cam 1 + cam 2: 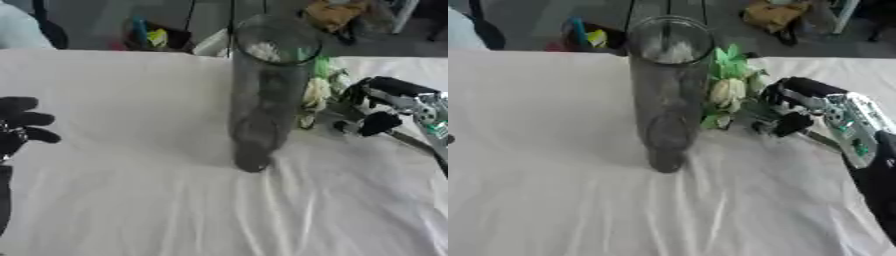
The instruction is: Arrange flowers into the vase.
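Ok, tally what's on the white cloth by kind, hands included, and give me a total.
Clear glass vase: 1
Flower bunch, pale blooms with green leaves: 1
Robot hands: 2, the right hand with its fingers open beside the flower stem beside the vase, the left hand idle at the left edge
Total: 4

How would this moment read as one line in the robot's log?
right robot hand: open beside flower | flower: beside vase, not inside | left robot hand: idle, open
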